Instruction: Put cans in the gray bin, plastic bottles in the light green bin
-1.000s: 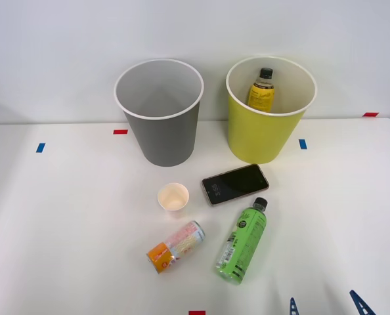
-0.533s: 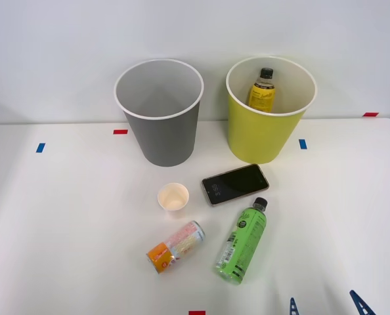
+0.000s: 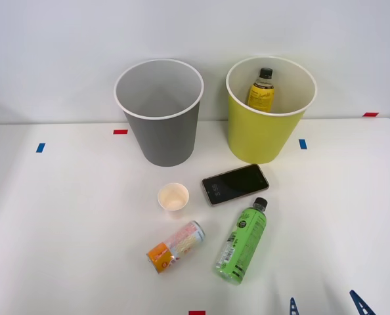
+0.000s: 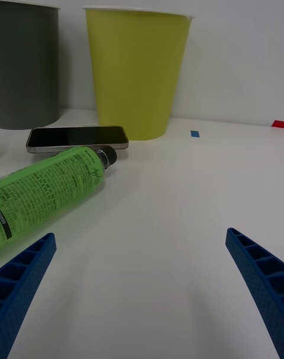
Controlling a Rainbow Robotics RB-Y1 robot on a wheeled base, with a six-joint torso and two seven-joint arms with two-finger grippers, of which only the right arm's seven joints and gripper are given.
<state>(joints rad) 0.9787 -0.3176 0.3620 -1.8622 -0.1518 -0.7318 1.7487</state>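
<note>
Right gripper (image 3: 325, 306) sits low at 5 o'clock on the table (image 3: 64, 223), blue fingers (image 4: 255, 276) spread wide, holding nothing. Green bottle (image 3: 241, 244) lies just ahead, cap toward a phone (image 3: 235, 184). The can (image 3: 175, 246) lies at 9 o'clock of it, a paper cup (image 3: 173, 197) beyond. The yellow bottle (image 3: 261, 90) stands inside the light green bin (image 3: 264, 134); the gray bin (image 3: 161, 134) stands at its 9 o'clock.

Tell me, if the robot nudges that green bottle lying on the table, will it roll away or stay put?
The green bottle is round and lies on its side on the smooth white table, so a sideways nudge would probably roll it. Its cap end is close to the phone, which might stop it. The glossy label looks somewhat slippery for the open right gripper.
</note>
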